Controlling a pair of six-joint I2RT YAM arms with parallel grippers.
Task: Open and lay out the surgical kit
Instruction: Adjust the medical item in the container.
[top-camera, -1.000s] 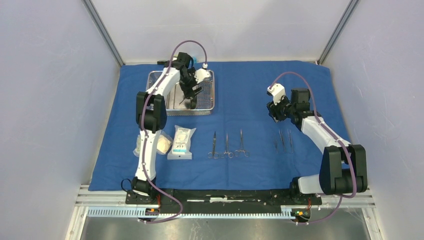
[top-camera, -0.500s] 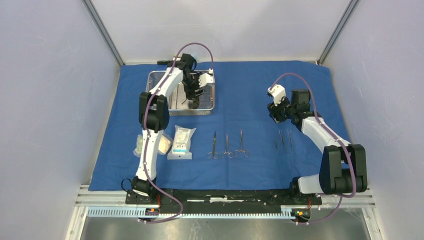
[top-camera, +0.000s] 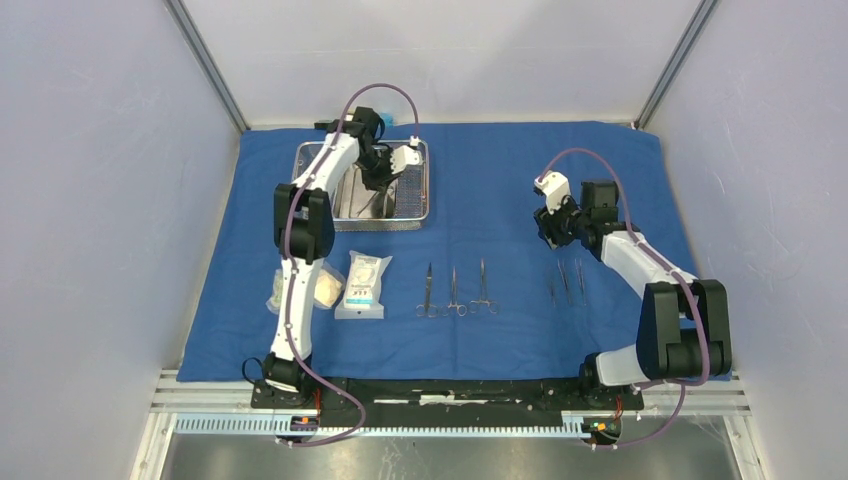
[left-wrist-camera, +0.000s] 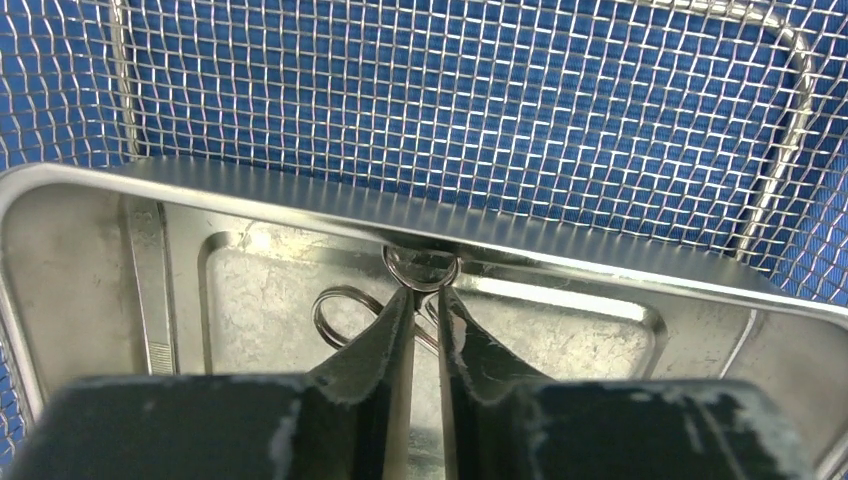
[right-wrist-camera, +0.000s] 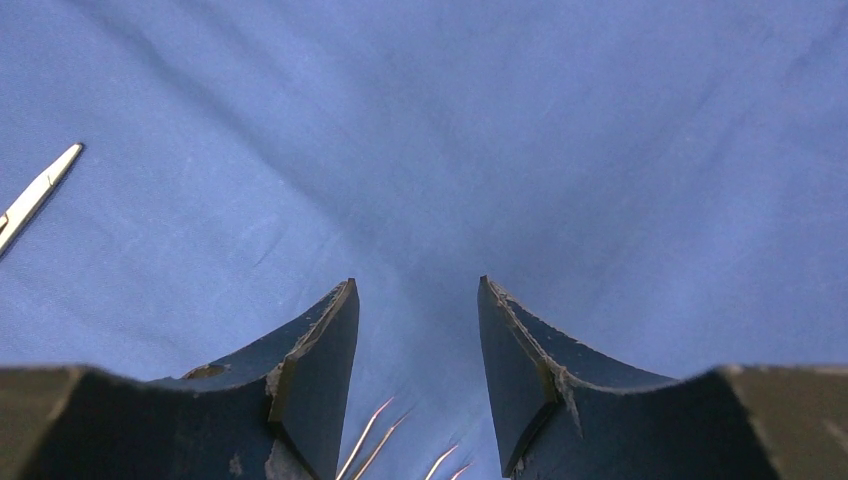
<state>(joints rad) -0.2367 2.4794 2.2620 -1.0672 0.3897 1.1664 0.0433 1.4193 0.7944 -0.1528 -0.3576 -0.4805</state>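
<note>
The blue cloth (top-camera: 480, 170) lies spread flat, with the wire-mesh basket (top-camera: 424, 152) at its back left and the steel pan (top-camera: 355, 208) inside it. My left gripper (top-camera: 383, 182) reaches down into the pan (left-wrist-camera: 300, 205). In the left wrist view its jaws (left-wrist-camera: 425, 290) stand nearly together, pinching a ring-handled instrument (left-wrist-camera: 315, 318) just below its rings. My right gripper (top-camera: 548, 222) hovers open over bare cloth (right-wrist-camera: 500, 120), nothing between its fingers (right-wrist-camera: 417, 285). Two slim instruments (top-camera: 566, 280) lie just in front of it, their tips (right-wrist-camera: 375, 430) showing below the fingers.
Three scissor-like instruments (top-camera: 455, 292) lie side by side on the cloth's middle front. Packets (top-camera: 362, 285) sit front left, partly behind the left arm. Another instrument's tip (right-wrist-camera: 40, 190) shows at the left of the right wrist view. Grey walls close in both sides.
My left gripper has shut from wide open onto the instrument in the pan, shifting slightly. The right arm has barely moved.
</note>
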